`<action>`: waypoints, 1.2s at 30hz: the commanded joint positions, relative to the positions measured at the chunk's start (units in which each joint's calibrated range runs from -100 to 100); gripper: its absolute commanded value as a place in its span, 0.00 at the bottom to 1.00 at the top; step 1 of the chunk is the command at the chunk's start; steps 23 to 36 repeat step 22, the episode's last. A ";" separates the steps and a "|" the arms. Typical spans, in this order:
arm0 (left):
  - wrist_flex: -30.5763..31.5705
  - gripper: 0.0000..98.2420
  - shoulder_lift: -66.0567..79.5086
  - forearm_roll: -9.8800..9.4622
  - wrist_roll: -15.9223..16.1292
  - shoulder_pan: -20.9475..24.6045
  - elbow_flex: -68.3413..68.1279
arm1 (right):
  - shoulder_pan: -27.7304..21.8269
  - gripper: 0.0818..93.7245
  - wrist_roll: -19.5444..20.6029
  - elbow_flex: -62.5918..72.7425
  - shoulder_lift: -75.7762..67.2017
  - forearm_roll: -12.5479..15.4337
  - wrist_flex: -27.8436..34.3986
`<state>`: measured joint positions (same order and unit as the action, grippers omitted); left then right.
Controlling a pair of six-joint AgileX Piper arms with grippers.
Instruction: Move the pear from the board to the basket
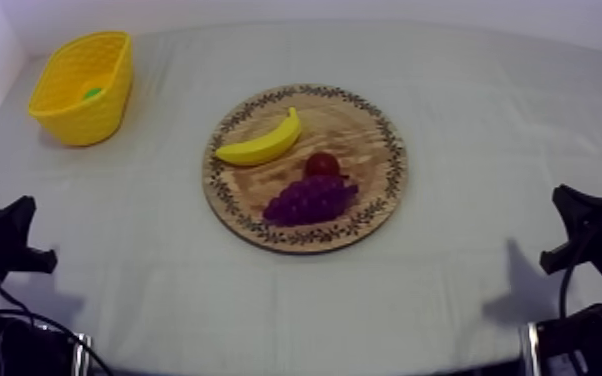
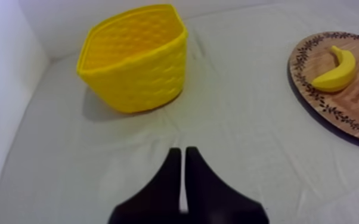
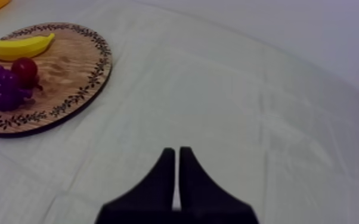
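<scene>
The yellow basket (image 1: pixel 83 85) stands at the table's far left. Inside it shows a bit of a green thing (image 1: pixel 92 93), the colour of a pear; too little shows to tell its shape. The round wooden board (image 1: pixel 365 140) lies mid-table and bears a banana (image 1: pixel 261 142), a small red fruit (image 1: pixel 322 165) and a bunch of grapes (image 1: pixel 308 200). My left gripper (image 2: pixel 182 152) is shut on nothing, low over the cloth, short of the basket (image 2: pixel 135 59). My right gripper (image 3: pixel 176 152) is shut on nothing too, well off the board (image 3: pixel 68 65).
Both arms sit low at the table's near corners, the left arm (image 1: pixel 5 240) and the right arm (image 1: pixel 590 235). Bare cloth lies between each of them and the board. A white wall stands close behind and left of the basket.
</scene>
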<state>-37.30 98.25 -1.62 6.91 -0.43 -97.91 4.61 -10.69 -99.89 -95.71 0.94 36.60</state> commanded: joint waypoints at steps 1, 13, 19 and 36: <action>-1.50 0.05 1.04 -0.06 -0.60 0.09 0.20 | -0.01 0.00 0.02 0.00 -0.04 0.01 0.01; 3.72 0.00 1.57 -0.28 -15.56 0.32 -1.56 | -0.01 0.00 0.02 0.00 -0.04 0.01 0.01; 4.31 0.00 1.57 -0.31 -18.27 0.32 -1.73 | -0.01 0.00 0.02 0.00 -0.04 0.01 0.01; 4.37 0.00 1.57 -0.31 -17.94 0.32 -1.75 | -0.01 0.00 0.02 0.00 -0.04 0.01 0.01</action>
